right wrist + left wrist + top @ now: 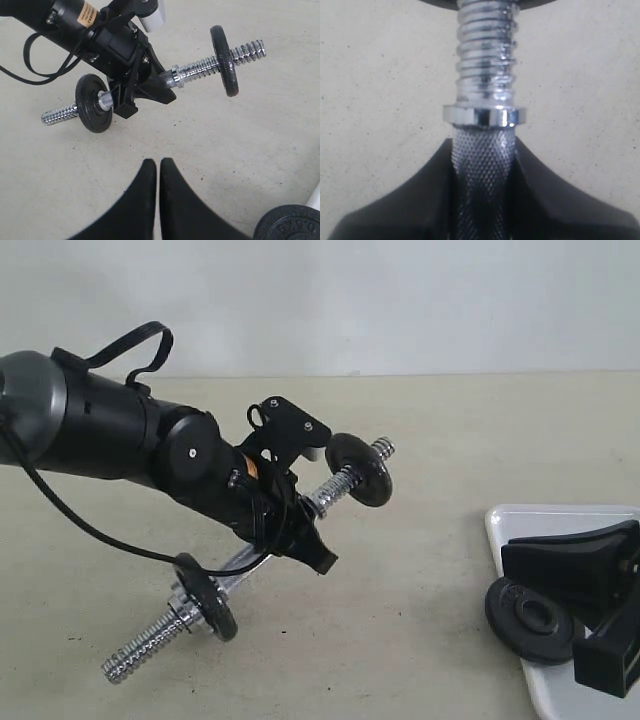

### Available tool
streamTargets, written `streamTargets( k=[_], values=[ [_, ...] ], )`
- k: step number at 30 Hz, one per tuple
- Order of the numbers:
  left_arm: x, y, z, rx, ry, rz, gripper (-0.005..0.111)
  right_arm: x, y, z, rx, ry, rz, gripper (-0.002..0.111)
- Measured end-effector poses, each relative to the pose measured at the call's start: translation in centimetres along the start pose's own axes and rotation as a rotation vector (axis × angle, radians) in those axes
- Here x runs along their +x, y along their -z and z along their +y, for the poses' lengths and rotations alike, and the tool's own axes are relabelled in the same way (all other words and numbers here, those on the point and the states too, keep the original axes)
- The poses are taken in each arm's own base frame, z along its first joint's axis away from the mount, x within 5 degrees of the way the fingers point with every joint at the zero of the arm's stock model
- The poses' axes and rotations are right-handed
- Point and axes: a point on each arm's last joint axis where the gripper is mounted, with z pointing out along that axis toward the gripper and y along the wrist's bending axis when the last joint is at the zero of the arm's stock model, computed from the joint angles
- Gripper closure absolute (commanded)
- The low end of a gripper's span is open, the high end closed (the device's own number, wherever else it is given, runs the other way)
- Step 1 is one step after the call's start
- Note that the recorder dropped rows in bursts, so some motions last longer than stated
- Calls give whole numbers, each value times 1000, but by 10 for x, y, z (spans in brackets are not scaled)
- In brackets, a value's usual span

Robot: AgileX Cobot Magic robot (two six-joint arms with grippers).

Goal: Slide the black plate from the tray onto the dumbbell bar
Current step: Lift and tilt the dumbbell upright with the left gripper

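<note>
My left gripper is shut on the knurled middle of the dumbbell bar, and holds it tilted over the table. In the left wrist view the fingers flank the knurling below a chrome collar. Two black discs ride the bar, one near the far end and one near the close end. The black plate lies flat on the white tray at the right. My right gripper hovers over that tray beside the plate, shut and empty. The plate's edge shows beside it.
The beige table lies bare between the bar and the tray. A black cable loops under the left arm. The bar's close threaded end hangs low near the table surface.
</note>
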Motion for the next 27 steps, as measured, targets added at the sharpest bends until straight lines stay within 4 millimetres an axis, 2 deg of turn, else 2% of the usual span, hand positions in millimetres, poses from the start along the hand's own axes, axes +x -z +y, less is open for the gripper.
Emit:
streamTargets(
  k=[15, 27],
  values=[
    [-1, 1, 0, 0, -2, -2, 102, 0, 0, 0, 2, 0, 0, 108],
    [-21, 38, 1, -19, -9, -121, 102, 0, 0, -1, 8, -3, 0, 108]
  ],
)
